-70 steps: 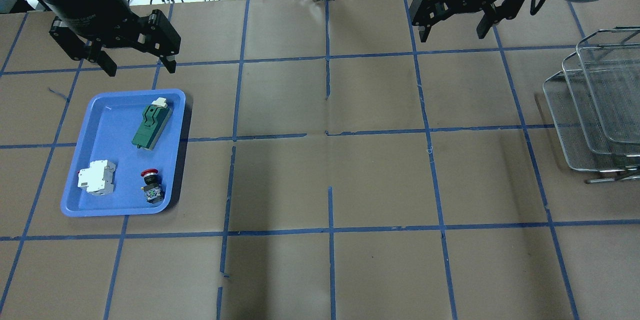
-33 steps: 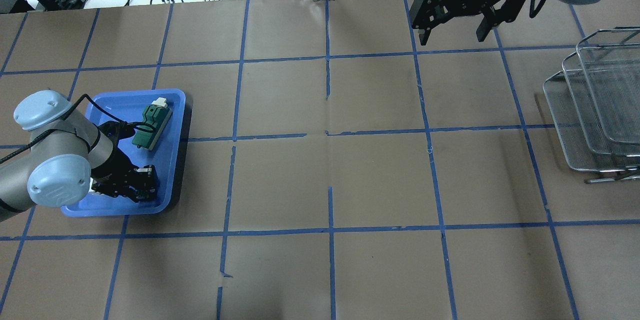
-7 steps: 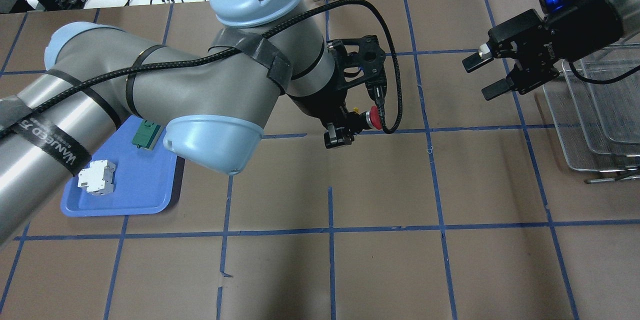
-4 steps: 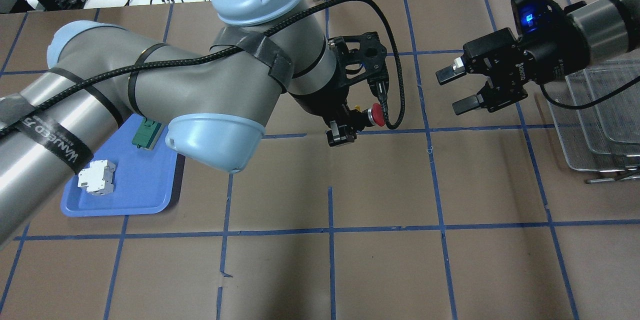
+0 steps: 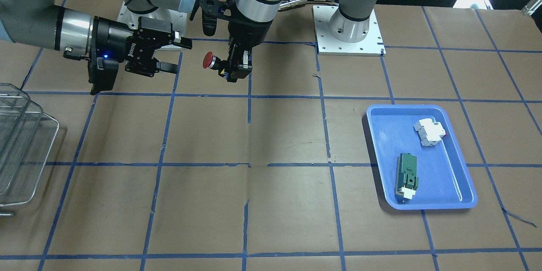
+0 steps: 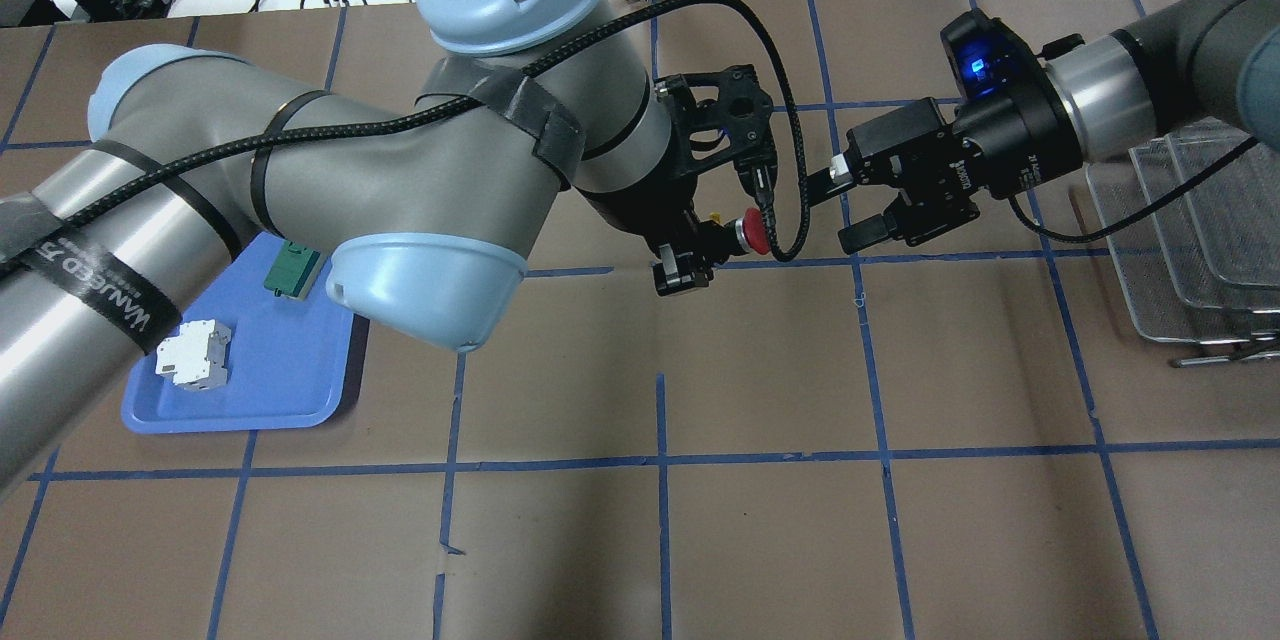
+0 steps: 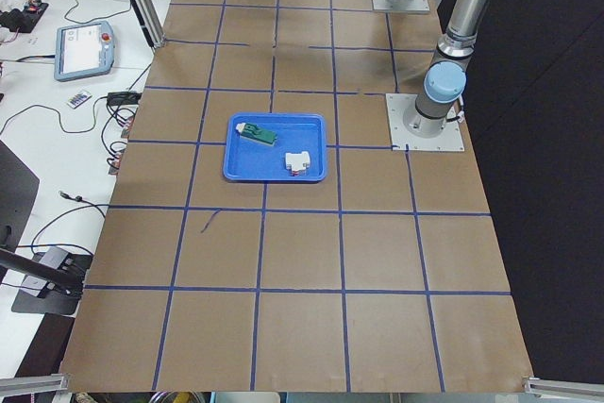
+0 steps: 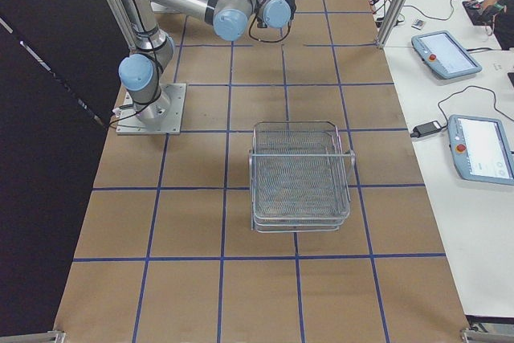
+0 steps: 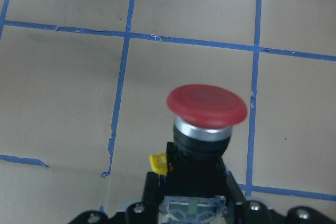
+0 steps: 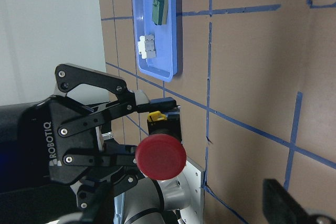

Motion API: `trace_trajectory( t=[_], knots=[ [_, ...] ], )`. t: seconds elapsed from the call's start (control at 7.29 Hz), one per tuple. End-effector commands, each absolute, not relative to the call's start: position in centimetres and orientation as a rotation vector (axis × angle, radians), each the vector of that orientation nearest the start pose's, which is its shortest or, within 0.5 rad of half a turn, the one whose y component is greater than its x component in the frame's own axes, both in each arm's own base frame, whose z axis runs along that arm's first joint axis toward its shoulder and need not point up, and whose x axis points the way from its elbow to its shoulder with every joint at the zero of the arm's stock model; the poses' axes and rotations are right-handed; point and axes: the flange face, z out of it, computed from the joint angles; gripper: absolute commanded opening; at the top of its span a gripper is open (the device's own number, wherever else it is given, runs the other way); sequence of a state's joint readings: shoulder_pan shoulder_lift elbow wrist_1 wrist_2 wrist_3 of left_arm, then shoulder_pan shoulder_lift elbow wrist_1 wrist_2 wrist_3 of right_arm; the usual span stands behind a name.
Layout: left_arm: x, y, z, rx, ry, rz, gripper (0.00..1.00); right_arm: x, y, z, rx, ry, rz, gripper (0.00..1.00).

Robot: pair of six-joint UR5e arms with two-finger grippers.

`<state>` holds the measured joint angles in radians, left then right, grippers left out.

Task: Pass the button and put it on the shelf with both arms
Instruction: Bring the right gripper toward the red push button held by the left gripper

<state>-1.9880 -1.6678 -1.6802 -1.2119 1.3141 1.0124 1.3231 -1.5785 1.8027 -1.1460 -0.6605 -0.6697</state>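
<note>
My left gripper point(image 6: 703, 246) is shut on the button point(image 6: 750, 232), gripping its black body above the middle of the table, red cap pointing toward my right arm. The button also shows in the front view point(image 5: 208, 60), the left wrist view point(image 9: 207, 104) and the right wrist view point(image 10: 161, 156). My right gripper point(image 6: 843, 210) is open and empty, level with the cap and a short gap to its right; it also shows in the front view point(image 5: 177, 55). The silver wire shelf point(image 6: 1168, 255) stands at the table's right edge, behind my right arm.
A blue tray point(image 6: 290, 375) at the left holds a white breaker point(image 6: 190, 356) and a green block point(image 6: 292, 269), partly under my left arm. Blue tape lines grid the brown table. Cables lie beyond the far edge.
My right gripper has moved left from near the shelf toward the button's red cap, staying open. My left gripper has carried the button from the tray to above the middle of the table.
</note>
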Motion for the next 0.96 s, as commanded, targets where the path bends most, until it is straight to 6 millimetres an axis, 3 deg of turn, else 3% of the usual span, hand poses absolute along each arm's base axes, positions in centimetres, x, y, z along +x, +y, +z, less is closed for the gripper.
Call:
trace_trajectory(
  t=[0.0,0.14,0.41,0.82],
  knots=[
    [-36.3,-42.8,42.5,2.201,2.487,-0.367,0.0,13.1,-45.8,39.5,-0.08,2.05,0.202,1.0],
    [-36.3,-42.7,42.4,2.201,2.487,-0.367,0.0,13.2,-45.8,39.2,-0.083,2.051,0.2,1.0],
    [-36.3,-42.8,42.7,2.2,2.486,-0.377,0.0,13.2,-45.8,38.8,-0.091,2.059,0.206,0.85],
    [-36.4,-42.7,42.8,2.202,2.484,-0.379,0.0,13.4,-45.8,38.3,-0.093,2.056,0.194,0.86]
  ],
)
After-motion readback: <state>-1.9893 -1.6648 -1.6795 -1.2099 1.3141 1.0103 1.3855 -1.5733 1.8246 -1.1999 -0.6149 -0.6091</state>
